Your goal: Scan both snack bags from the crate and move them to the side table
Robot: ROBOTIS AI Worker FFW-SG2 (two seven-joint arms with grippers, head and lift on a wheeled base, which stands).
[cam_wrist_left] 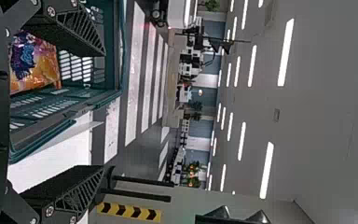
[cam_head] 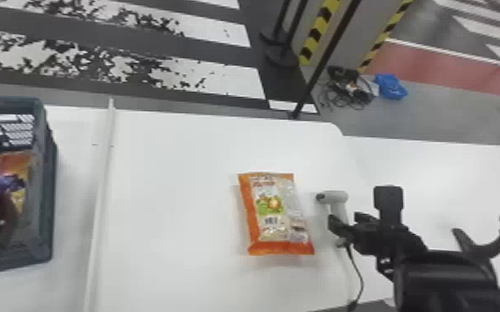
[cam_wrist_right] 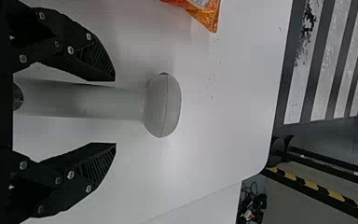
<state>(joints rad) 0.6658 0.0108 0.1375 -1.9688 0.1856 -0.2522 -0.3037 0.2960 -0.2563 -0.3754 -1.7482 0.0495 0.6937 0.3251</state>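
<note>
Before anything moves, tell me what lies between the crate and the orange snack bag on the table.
In the head view, a thin white strip crosses the tabletop between the crate and the bag; otherwise that stretch is bare.

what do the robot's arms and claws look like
The right arm is black, with a thick, rounded housing. The left claw and the right claw match: both black, each with two wedge-shaped fingers that narrow toward the tip, slanted ribs along their sides and small round silvery screws at the joints.
</note>
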